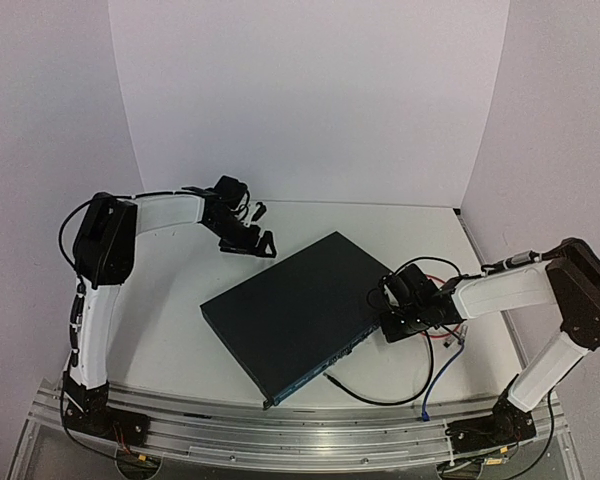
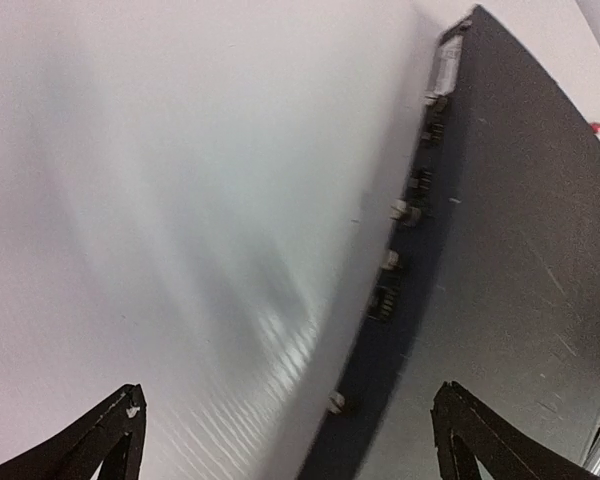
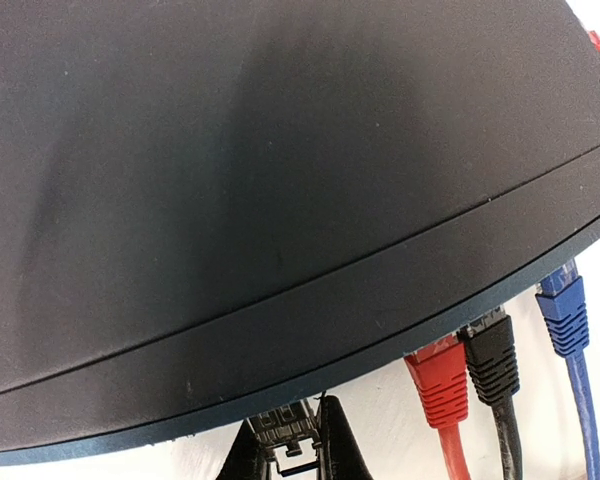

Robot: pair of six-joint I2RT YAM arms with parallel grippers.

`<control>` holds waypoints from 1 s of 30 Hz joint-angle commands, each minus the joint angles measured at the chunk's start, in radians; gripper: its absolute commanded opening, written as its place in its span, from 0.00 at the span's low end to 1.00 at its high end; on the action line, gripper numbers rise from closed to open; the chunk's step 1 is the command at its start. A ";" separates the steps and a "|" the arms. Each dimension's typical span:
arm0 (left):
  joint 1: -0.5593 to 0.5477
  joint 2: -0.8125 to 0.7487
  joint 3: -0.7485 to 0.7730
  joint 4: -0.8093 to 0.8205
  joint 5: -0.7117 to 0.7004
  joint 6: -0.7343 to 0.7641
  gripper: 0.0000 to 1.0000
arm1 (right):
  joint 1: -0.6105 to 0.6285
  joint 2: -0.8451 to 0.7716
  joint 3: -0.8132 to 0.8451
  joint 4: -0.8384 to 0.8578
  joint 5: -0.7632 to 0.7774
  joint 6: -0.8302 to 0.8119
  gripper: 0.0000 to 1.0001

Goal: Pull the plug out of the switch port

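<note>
The switch (image 1: 290,315) lies diagonally at mid-surface (image 1: 170,300), its port face toward the near right. The left fingers (image 2: 100,450) stand wide apart near its far-left edge, holding nothing. The right fingers (image 3: 338,455) are clamped on a clear plug (image 3: 280,432) at the port face, beside a red plug (image 3: 438,385).

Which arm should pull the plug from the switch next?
Right. The right gripper is shut on a clear plug at the switch port face; the left gripper is open off the far edge.
</note>
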 commanded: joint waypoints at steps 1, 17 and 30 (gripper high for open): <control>-0.173 -0.215 -0.118 0.034 -0.035 0.120 1.00 | 0.028 0.040 0.008 0.132 -0.102 0.028 0.00; -0.546 -0.227 -0.242 0.033 -0.250 -0.077 0.99 | 0.029 -0.065 -0.049 0.170 -0.104 0.101 0.00; -0.691 0.026 -0.057 0.018 -0.497 -0.152 0.98 | 0.029 -0.109 -0.086 0.188 -0.167 0.109 0.00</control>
